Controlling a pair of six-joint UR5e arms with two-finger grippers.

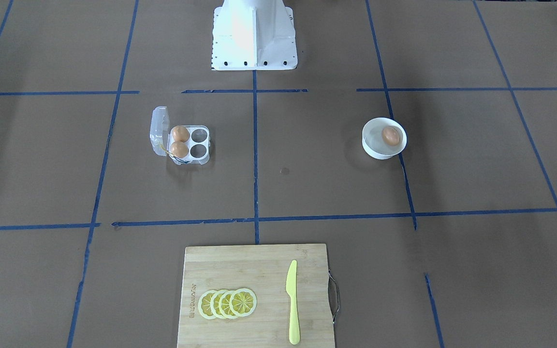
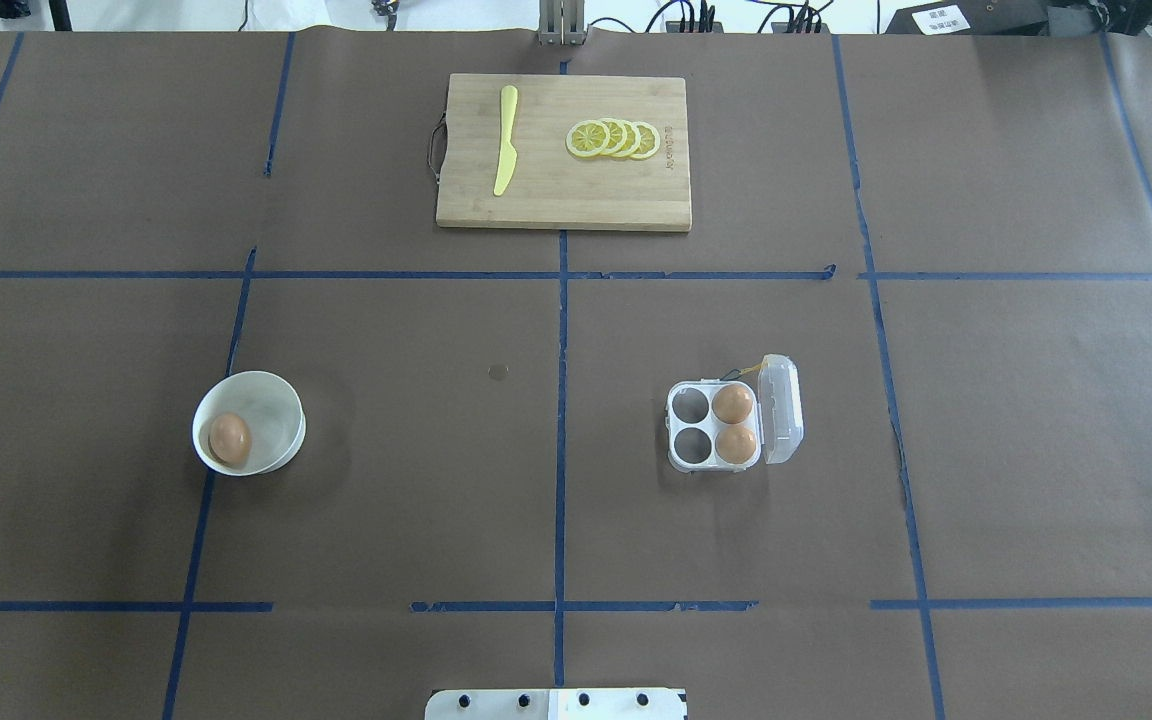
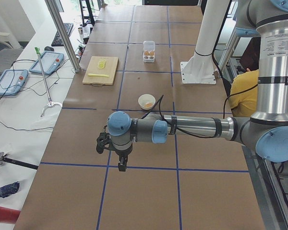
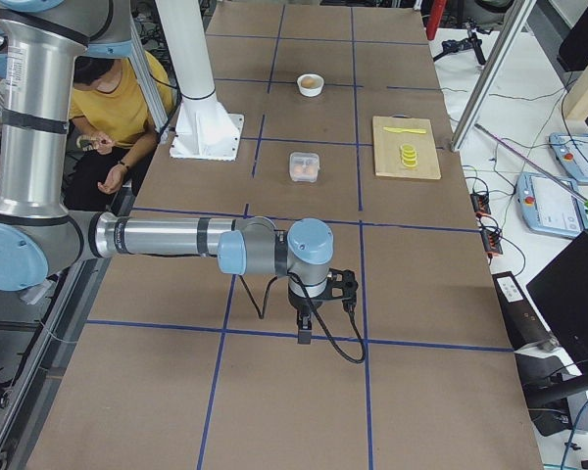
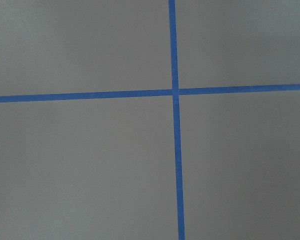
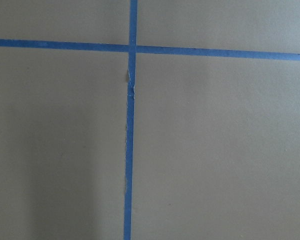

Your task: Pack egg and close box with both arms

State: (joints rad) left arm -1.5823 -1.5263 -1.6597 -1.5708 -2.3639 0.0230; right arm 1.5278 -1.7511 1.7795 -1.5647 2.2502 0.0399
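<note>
Far from left gripper (image 3: 121, 166) and right gripper (image 4: 303, 335), closure untellable, orange-brown oval egg (image 2: 230, 438) lies in round white bowl (image 2: 274, 412); wooden board (image 2: 556, 200) engraving illegible.

I see my bench (image 2: 1036, 450) covered in brown paper gridded with blue tape (image 2: 561, 450), and a white side table (image 3: 24, 120) carrying pendants (image 3: 7, 79) runs alongside.

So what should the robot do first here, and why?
Probably swing the left arm over the round white bowl: the loose orange-brown egg lies there, while the clear plastic egg carton stands open with two empty cups.
</note>
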